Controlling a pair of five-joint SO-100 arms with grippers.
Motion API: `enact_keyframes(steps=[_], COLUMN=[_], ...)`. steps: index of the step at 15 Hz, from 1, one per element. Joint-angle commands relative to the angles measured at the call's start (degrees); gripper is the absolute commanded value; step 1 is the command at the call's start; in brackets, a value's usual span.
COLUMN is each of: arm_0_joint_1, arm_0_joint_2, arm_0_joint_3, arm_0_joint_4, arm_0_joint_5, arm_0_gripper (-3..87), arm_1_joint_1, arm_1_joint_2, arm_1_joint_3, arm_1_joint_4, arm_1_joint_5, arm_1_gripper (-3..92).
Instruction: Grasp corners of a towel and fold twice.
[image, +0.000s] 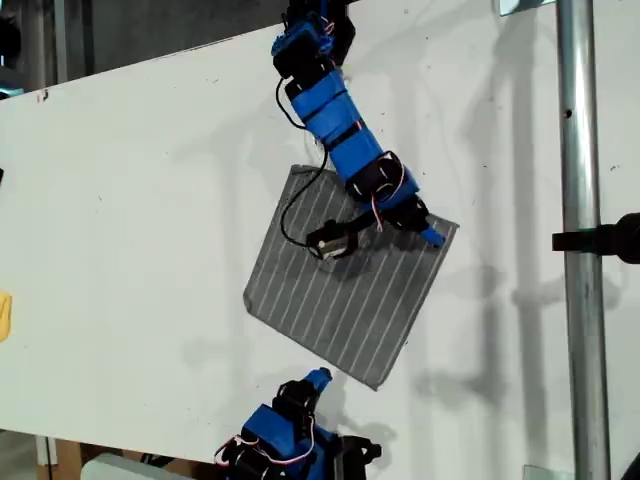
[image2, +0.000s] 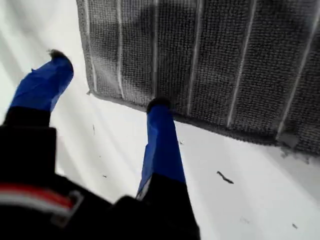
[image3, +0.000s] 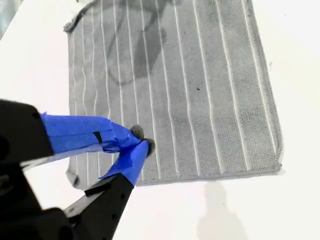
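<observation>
The towel (image: 340, 290) lies spread flat on the white tabletop (image: 130, 200), a single layer with no fold in it. It is turned so that its corners point toward the tabletop's edges rather than its sides running along them. It sits roughly midway between the tabletop's far edge and its near edge, and well in from the edge at the exterior view's left.

My first tool (image2: 107, 80) is spread wide. One blue finger (image2: 161, 145) touches the towel's hem with its tip, and the other finger (image2: 42, 85) stands off the cloth over bare tabletop, just beyond a corner (image2: 90, 92) of the towel (image2: 225, 60). In the exterior view this tool (image: 318, 378) reaches in from the tabletop's far edge, close to the towel's corner nearest the metal pole.

My second tool (image3: 140, 144) has its fingertips pressed together, low over the towel (image3: 200, 90) and just inside one hem. Whether any cloth is caught between them I cannot tell — the fabric around them looks flat. In the exterior view its arm reaches in from the tabletop's near edge, with the tool (image: 428, 233) close to the towel's near hem.
</observation>
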Motion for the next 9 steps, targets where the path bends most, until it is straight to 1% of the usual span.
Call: enact_keyframes(steps=[1,2,3,8,9], arm_0_joint_1=[-0.26,-0.35,-0.35,-0.18,-0.18], arm_0_joint_2=[-0.18,-0.18,-0.18,0.00,0.26], arm_0_joint_3=[-0.44,-0.26,0.00,1.23,1.76], arm_0_joint_4=[-1.32,-1.32,-1.32,-1.93,-2.20], arm_0_joint_5=[0.35,0.44,0.44,0.09,0.00], arm_0_gripper=[-2.9,-2.9,-2.9,-2.9,-2.9], arm_1_joint_1=[-1.23,-1.32,-1.41,-4.13,-4.48], arm_1_joint_2=[-3.08,-5.10,-7.03,-8.17,-7.65], arm_1_joint_3=[-4.83,-5.01,-4.92,-2.90,-2.11], arm_1_joint_4=[-5.10,-5.54,-3.52,20.39,22.94], arm_1_joint_5=[-0.53,-0.53,-0.44,6.33,7.38], arm_1_gripper=[33.3,33.2,33.5,37.6,38.0])
